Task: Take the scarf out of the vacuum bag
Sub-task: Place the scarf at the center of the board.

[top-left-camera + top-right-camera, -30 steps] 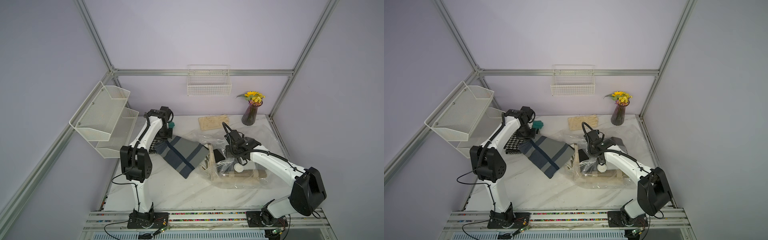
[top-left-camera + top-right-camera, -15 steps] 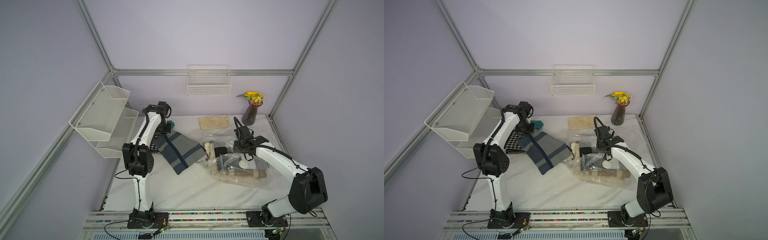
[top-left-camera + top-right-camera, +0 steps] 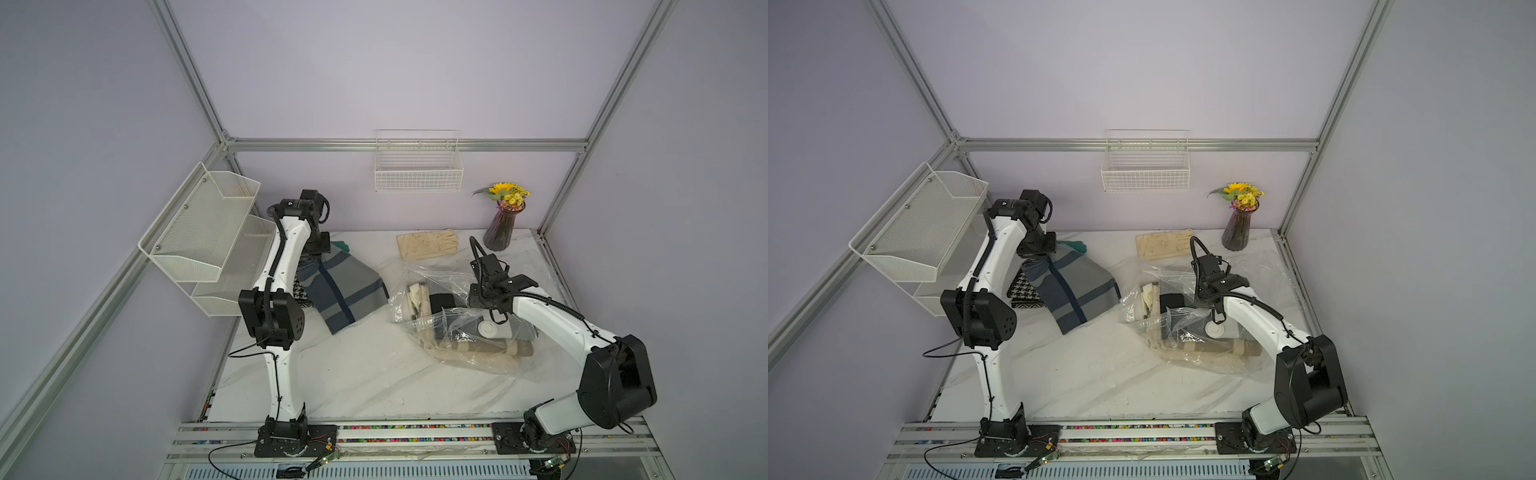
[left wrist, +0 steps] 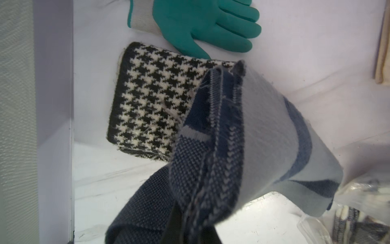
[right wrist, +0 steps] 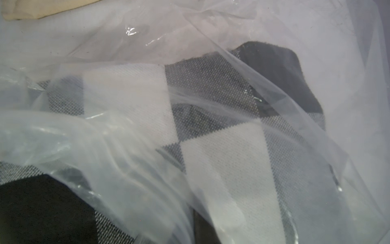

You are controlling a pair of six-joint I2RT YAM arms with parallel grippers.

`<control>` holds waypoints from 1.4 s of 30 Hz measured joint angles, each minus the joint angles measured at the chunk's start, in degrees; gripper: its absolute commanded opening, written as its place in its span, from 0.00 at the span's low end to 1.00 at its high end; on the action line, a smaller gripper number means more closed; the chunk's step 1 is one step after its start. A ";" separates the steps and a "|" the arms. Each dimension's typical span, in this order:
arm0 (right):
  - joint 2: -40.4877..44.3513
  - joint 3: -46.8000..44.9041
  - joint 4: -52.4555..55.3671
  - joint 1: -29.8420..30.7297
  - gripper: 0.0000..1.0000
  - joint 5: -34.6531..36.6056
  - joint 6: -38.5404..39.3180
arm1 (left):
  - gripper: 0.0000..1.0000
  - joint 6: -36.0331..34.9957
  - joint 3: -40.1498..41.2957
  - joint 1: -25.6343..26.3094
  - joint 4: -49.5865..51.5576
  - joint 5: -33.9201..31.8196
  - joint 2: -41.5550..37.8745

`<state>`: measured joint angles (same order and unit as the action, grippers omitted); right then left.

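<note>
We see left hand [image 4: 190, 221] clamped tight on the scarf [image 3: 345, 291], out on the worktop [image 3: 365, 374] just beside the vacuum bag [image 3: 465, 332]; right hand [image 3: 482, 297] fully closed above that bag, grip unclear.

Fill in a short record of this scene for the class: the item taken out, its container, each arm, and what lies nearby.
item removed: striped scarf, outside the bag, one end lifted
container: vacuum bag, valve cap facing up, folded cloths inside
left arm: left gripper shut on the scarf
right arm: right gripper shut, apparently pinching bag film
nearby: houndstooth cloth, green glove, cream gloves, flower vase
</note>
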<state>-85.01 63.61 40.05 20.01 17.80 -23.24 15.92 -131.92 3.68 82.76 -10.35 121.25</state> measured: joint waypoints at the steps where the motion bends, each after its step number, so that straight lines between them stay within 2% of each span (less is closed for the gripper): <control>1: 0.20 -0.11 -0.02 -0.07 0.05 -0.13 -0.02 | 0.00 0.20 -0.04 -0.28 0.00 -0.04 0.15; 15: 1.51 -1.92 -1.09 -0.39 0.05 -0.90 -0.02 | 0.00 7.61 0.57 -1.03 -5.49 9.86 0.79; 25: 1.68 -2.32 -1.53 -0.70 0.05 -1.70 0.00 | 0.00 10.97 5.29 -1.42 -8.17 9.40 -4.35; 34: 1.68 -2.84 -2.12 -0.79 0.05 -2.23 0.02 | 0.00 12.63 8.11 -4.07 -10.54 6.97 -11.15; 42: 1.68 -3.06 -2.58 -0.81 0.05 -2.38 0.20 | 0.00 11.98 12.83 -5.33 -11.56 6.27 -12.17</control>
<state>-83.33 60.55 37.47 19.20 15.42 -23.05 27.90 -119.09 -1.65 71.20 -4.08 109.08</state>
